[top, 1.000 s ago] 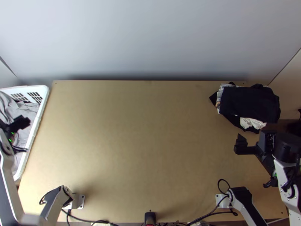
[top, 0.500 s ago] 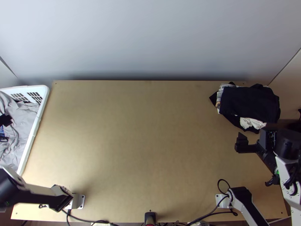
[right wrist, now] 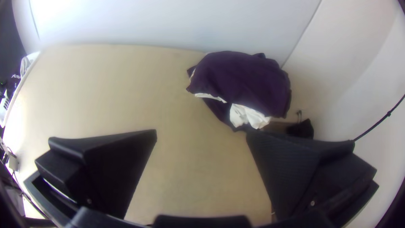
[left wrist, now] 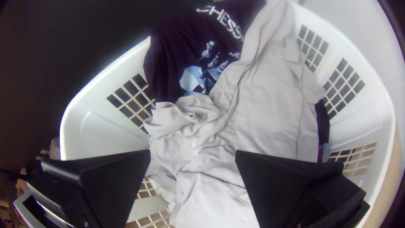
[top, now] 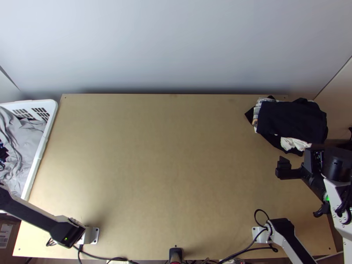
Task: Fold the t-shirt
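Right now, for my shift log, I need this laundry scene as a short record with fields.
left gripper: left gripper, open, facing the light grey garment
right gripper: right gripper, open, over the table's right side
laundry basket: white laundry basket, holding a bunched light grey garment and dark printed cloth
cloth pile: dark cloth pile, far right, white cloth poking out

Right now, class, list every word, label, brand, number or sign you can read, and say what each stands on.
"CHESS": white letters on the dark cloth in the basket.
Small white letters on the grey cloth: too small to read.
White label, top view's lower left: too small to read.
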Controlling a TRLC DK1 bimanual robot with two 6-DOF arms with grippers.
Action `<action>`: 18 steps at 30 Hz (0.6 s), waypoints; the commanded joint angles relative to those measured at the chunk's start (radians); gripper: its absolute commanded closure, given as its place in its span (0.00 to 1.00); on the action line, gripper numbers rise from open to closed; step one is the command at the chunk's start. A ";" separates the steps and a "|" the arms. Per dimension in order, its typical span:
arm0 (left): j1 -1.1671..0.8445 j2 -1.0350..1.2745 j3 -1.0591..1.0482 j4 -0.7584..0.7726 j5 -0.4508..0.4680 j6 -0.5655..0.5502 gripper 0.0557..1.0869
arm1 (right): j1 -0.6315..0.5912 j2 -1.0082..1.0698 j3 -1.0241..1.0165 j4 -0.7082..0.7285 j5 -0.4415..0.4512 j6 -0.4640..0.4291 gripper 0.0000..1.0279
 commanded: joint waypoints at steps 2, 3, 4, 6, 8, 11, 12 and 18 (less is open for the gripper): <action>0.034 0.277 0.217 0.009 -0.059 -0.008 0.05 | 0.000 0.015 -0.005 -0.048 0.001 -0.014 0.04; 0.041 0.312 0.250 0.009 -0.063 -0.010 0.05 | 0.001 0.014 -0.013 -0.056 0.001 -0.019 0.04; 0.044 0.326 0.263 0.009 -0.065 -0.010 0.05 | 0.001 0.014 -0.014 -0.058 0.001 -0.019 0.04; 0.051 0.371 0.307 0.009 -0.068 -0.013 0.05 | 0.001 0.014 -0.027 -0.061 0.001 -0.027 0.04; 0.054 0.409 0.345 0.009 -0.068 -0.013 0.05 | 0.001 0.014 -0.034 -0.068 0.001 -0.027 0.04; 0.052 0.474 0.417 0.009 -0.070 -0.013 0.05 | -0.007 0.014 -0.048 -0.076 0.001 -0.030 0.04; 0.052 0.480 0.425 0.009 -0.073 -0.013 0.05 | -0.007 0.014 -0.050 -0.079 0.001 -0.031 0.04; 0.040 0.570 0.536 0.024 -0.100 -0.030 0.05 | -0.011 0.000 -0.097 -0.097 0.003 -0.067 0.04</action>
